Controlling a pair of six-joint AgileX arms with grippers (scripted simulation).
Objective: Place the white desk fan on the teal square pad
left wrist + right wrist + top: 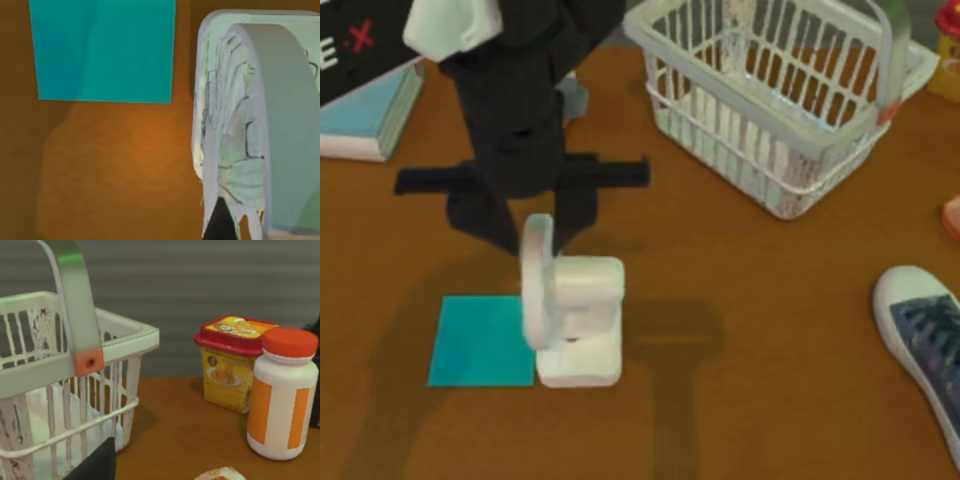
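Observation:
The white desk fan [575,320] stands upright just right of the teal square pad [480,340], its base beside the pad's right edge. My left gripper [540,238] reaches down from above, shut on the top of the fan's ring guard, one finger on each face. The left wrist view shows the guard [250,125] close up, one dark finger [220,225] against it and the pad [102,50] lying flat beyond. Whether the fan's base touches the table cannot be told. My right arm is outside the top view; a dark part of my right gripper [95,465] shows beside the basket.
A white wire basket [770,100] stands at the back right. A light-blue book [370,120] lies at the back left. A sneaker [925,330] lies at the right edge. A yellow tub [230,360] and a white bottle [282,395] stand near the basket.

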